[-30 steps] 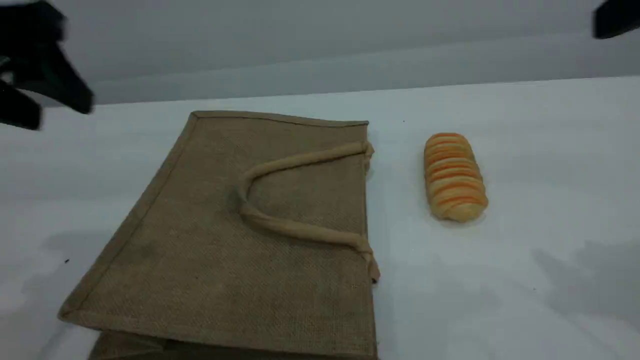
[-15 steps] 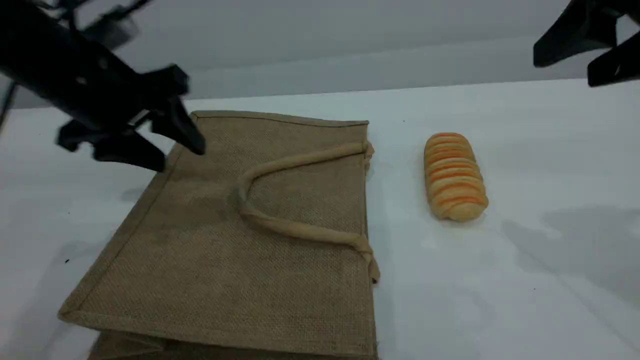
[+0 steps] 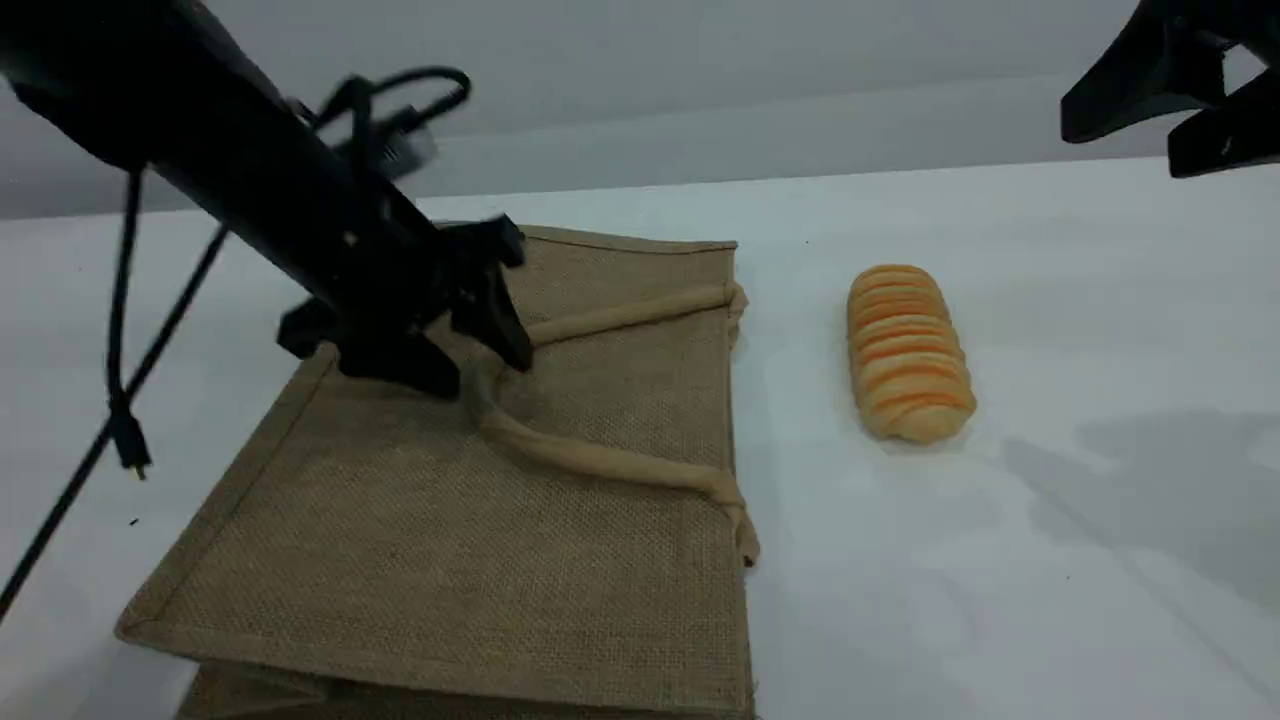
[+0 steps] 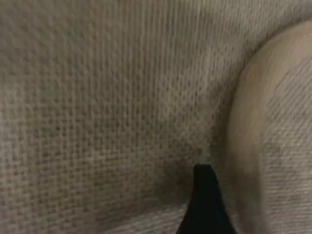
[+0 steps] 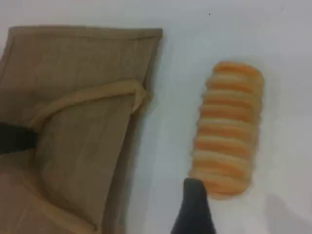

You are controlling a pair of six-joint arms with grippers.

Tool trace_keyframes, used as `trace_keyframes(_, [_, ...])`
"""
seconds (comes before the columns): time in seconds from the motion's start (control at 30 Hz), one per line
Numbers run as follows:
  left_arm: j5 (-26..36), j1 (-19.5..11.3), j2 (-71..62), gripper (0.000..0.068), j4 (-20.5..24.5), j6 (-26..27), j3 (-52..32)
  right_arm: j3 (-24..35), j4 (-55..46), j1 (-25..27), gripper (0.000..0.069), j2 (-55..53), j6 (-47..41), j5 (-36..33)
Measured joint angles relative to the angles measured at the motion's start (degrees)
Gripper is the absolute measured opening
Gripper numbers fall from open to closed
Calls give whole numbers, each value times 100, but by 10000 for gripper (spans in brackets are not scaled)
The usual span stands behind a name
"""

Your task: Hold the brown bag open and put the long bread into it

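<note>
White table (image 3: 1100,300) is carrying the flat brown bag (image 3: 400,540); the left gripper (image 3: 480,365), jaws spread, is straddling its handle (image 3: 600,462), while the released right gripper (image 3: 1165,125) is hovering far-right of the long bread (image 3: 908,352).

White table (image 3: 1050,600) bears brown bag (image 3: 420,560) (flat), long bread (image 3: 908,352).

The brown bag (image 3: 480,480) lies flat on the bench (image 3: 1050,560), its mouth edge shut and facing the long bread (image 3: 908,352), so nothing can pass inside. Between the bag's mouth edge and the bread runs a bare strip of bench. Past the bread, away from the bag, the bench is open on every side. On the bag's top face the loop handle (image 3: 600,460) lies as a low ridge; the left pincer (image 3: 470,365), jaws apart, sits over its bend. The right pincer (image 3: 1165,115), jaws apart, hangs well beyond the bread
</note>
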State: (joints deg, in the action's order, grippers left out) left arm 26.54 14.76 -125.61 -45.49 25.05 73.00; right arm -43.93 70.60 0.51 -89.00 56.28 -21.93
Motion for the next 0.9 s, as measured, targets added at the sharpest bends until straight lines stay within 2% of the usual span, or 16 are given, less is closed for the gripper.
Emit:
trace_keyframes(0.57, [-393,255,-389,444,29,-163,39,0,13,0,481,-16,130,77])
trace_keyframes(0.67, [-325,255,-394,388,14,-207,39,0,13,0,481,-16,130,82])
trace_keyframes(0.9, [-154,255,-378,120,-21,-317,34,0,13,0,481,-16,130,82])
